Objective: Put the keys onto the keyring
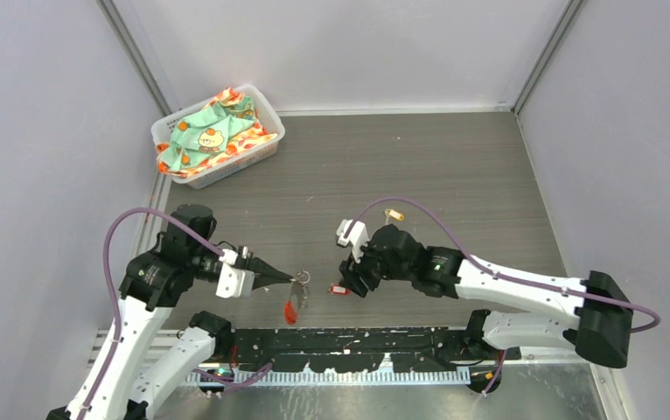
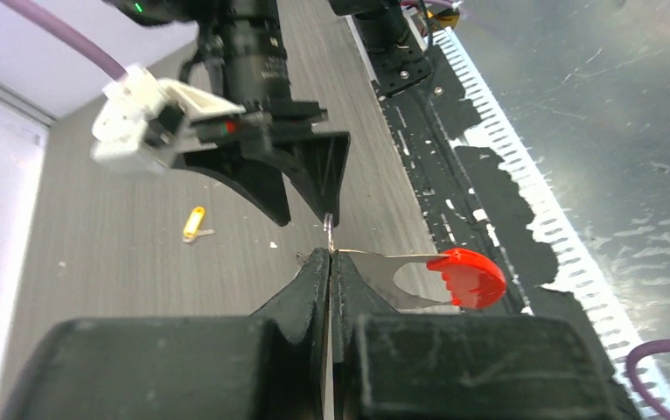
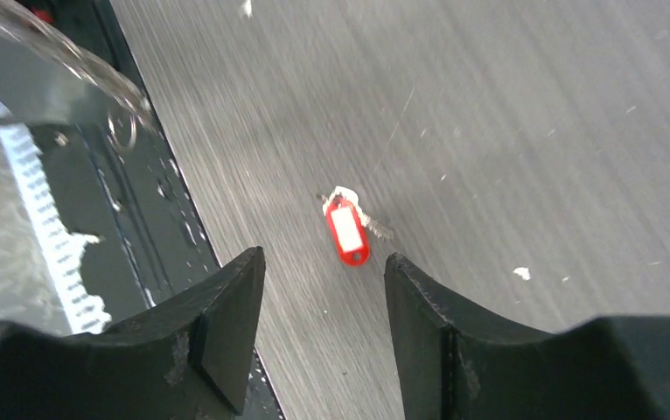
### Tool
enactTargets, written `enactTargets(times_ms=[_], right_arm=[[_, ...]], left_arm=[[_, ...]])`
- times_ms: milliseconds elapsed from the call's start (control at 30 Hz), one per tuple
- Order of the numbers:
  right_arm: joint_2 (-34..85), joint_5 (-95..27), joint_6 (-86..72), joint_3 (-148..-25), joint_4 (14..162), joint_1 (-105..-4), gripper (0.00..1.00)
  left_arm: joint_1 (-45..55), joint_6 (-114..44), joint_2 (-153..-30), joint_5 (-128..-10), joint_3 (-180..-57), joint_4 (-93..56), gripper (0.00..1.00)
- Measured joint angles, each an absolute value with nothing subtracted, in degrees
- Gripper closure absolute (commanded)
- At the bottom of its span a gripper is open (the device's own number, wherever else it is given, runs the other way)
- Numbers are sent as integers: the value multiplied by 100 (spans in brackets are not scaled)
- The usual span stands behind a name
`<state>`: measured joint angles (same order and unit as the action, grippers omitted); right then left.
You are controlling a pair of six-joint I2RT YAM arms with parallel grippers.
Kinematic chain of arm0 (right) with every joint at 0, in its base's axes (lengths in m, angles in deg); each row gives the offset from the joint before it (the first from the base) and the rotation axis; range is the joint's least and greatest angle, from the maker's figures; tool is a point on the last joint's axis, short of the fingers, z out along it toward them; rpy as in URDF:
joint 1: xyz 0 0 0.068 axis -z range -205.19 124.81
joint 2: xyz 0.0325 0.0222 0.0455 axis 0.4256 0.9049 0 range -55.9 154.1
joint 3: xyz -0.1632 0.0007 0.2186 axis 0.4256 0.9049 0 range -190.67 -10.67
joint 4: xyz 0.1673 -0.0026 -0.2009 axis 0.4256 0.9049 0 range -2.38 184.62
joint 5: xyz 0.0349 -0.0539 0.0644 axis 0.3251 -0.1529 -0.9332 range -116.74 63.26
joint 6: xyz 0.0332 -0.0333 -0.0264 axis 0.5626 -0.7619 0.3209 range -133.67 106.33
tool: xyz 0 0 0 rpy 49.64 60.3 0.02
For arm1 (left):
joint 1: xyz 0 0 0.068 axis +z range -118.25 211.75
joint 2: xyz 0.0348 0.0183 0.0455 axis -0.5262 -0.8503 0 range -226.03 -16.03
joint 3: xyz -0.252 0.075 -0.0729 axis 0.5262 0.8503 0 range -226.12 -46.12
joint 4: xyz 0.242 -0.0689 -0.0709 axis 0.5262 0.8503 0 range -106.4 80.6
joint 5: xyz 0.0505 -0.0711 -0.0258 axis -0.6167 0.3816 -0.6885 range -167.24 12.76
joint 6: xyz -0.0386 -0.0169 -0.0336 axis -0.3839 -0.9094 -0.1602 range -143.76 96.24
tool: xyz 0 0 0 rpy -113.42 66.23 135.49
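Clenching the keyring [image 1: 297, 293] in your left fingers [image 2: 310, 293] presents it near the counter's [image 1: 454, 166] 6 o'clock edge. Your right fingers [image 3: 226, 324] hang released over the red key [image 3: 346, 229] at the keyring's 3 o'clock, apparently ready to pick it up.

Our left gripper [image 2: 328, 259], pressed closed at six o'clock, pinches the keyring [image 2: 466, 276], its red crescent jutting toward three. The right gripper [image 2: 307, 217] hangs at twelve; the yellow-tagged key [image 2: 193, 224] lies on the table [image 2: 130, 289] at ten.
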<state>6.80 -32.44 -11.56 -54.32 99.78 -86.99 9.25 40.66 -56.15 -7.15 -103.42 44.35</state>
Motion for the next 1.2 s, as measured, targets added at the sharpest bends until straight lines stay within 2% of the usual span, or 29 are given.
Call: enactTargets(times_ms=[267, 300, 367, 400, 533, 767, 1200], right_arm=[[1677, -3486, -1311, -4973, 8951, -8699, 38], [1779, -3502, -1311, -4973, 8829, -8699, 36], [2070, -3561, -1252, -4973, 8503, -8699, 25], [2300, -3607, -1186, -4973, 8289, -8699, 24], [2529, -3679, -1239, -4917, 8059, -8699, 26], [2568, -4313, -1936, -4694, 7823, -8238, 39], [3556, -4984, -2644, -4840, 7574, -8041, 36]], left_arm=[[925, 3424, -5258, -772, -10049, 4438, 100], [925, 3413, -5226, -785, -10029, 4479, 100], [925, 3413, -5149, -840, -9985, 4593, 100], [925, 3411, -5114, -873, -9966, 4654, 100], [925, 3384, -5038, -912, -9924, 4835, 100], [925, 3303, -5033, -910, -9924, 4870, 100], [925, 3192, -4977, -914, -9924, 4881, 100]])
